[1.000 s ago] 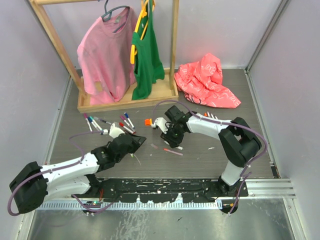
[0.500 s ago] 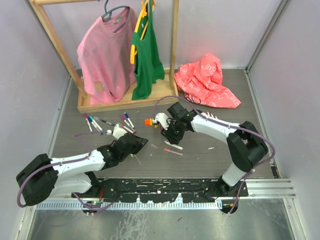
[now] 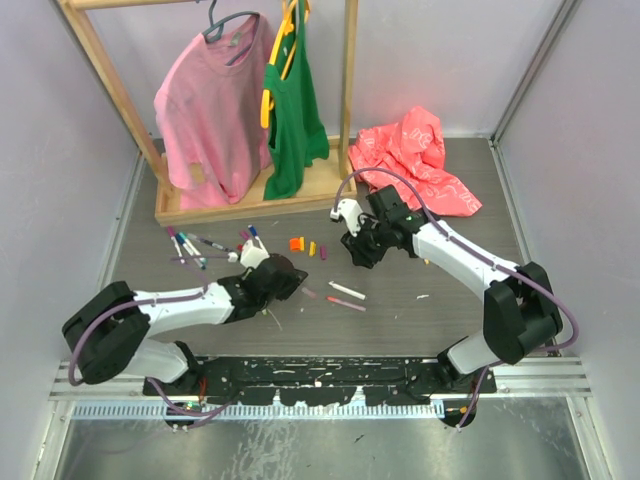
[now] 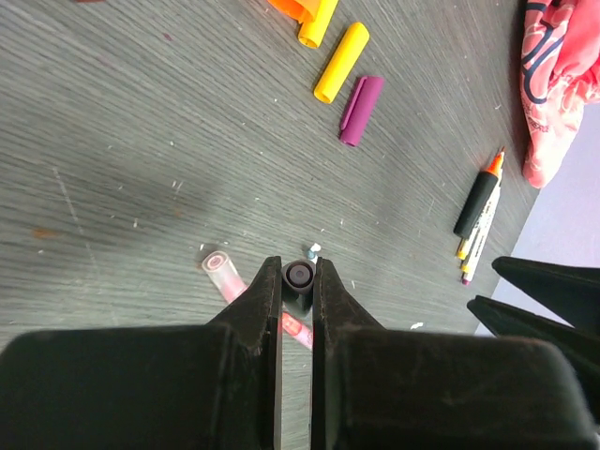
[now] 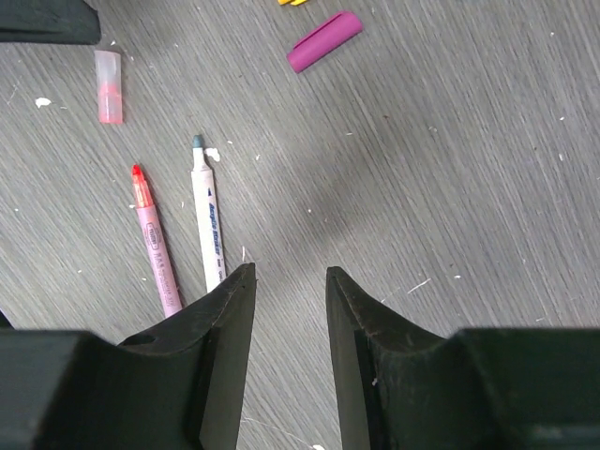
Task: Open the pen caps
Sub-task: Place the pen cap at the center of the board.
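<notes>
Dark tube (image 4: pixel 299 275): only its round end shows between my left jaws; pen or cap unclear.
Pink pen (image 5: pixel 157 251), white pen (image 5: pixel 210 234): below-left of the purple cap (image 5: pixel 324 41), tails hidden behind my right jaws.
Orange cap (image 4: pixel 292 7): up-left of the purple cap, cut off at the edge.

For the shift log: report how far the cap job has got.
Done: yellow cap, purple cap and pink cap lie loose; a white pen and pink pen lie uncapped. In hand: the left gripper is shut on a dark tube, probably a pen; the right gripper is open and empty. Left: the pen cluster looks still capped.
</notes>
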You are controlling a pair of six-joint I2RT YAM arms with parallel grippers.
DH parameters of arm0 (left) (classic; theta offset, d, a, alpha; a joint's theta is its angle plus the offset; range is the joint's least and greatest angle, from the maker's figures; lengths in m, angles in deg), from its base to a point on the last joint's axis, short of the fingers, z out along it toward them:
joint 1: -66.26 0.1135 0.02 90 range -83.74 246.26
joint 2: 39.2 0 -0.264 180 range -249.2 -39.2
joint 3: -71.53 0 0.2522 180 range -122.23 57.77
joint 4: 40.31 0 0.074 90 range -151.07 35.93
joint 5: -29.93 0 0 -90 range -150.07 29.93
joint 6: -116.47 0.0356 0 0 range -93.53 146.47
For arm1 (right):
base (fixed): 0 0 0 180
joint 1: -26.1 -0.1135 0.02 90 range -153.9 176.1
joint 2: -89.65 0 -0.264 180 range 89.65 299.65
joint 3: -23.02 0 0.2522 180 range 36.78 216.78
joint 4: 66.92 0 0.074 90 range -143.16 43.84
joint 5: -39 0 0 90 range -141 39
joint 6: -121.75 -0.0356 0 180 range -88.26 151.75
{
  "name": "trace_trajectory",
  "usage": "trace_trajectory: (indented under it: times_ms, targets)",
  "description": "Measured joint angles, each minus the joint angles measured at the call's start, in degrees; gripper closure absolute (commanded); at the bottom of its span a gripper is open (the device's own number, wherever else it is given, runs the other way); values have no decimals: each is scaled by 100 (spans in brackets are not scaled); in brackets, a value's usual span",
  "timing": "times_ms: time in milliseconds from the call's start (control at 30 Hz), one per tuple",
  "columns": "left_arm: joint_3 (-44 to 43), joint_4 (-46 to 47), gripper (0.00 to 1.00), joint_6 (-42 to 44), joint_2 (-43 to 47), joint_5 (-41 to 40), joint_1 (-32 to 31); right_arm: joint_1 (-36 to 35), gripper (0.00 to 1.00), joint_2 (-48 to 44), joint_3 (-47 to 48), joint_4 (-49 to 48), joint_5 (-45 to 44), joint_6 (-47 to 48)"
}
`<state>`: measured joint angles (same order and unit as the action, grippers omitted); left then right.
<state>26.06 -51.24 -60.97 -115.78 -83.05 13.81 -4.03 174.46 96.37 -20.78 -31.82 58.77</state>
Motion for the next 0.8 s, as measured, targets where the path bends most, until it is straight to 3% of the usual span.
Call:
trace_trajectory:
  times_ms: [267, 800]
  targets:
    - [-610, -251, 99, -164, -780, 39, -7, 72, 58, -15, 0, -9, -57, -20]
    - [-1040, -540, 85, -334, -1412, 179, -7, 149, 58, -74, 0, -22, -118, -42]
